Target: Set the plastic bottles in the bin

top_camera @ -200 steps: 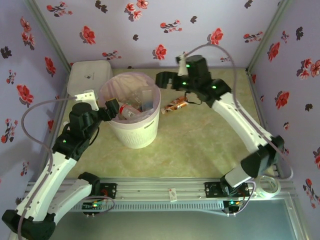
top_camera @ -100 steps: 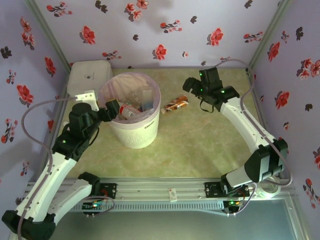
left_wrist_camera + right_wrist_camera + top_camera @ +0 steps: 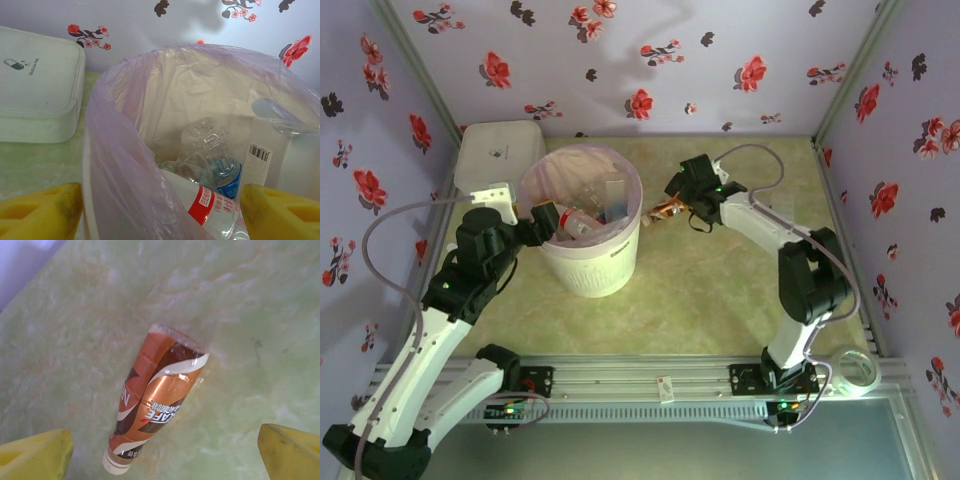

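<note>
The white ribbed bin with its pink liner stands left of centre and holds several clear bottles. Among them are a red-labelled bottle and a crushed blue-labelled one. My left gripper is open at the bin's near-left rim, with its yellow fingers wide apart on either side of the rim and the red-labelled bottle. A brown coffee bottle with a white cap lies on the table just right of the bin. My right gripper hovers open over it, not touching it.
A white rounded lidded box sits at the back left, close beside the bin. A white tape roll lies by the right arm's base. Flowered walls enclose the green table on three sides.
My right arm swung from near the back wall, out to the right, then back left and down over the brown bottle. The left arm and the bin stayed put.
</note>
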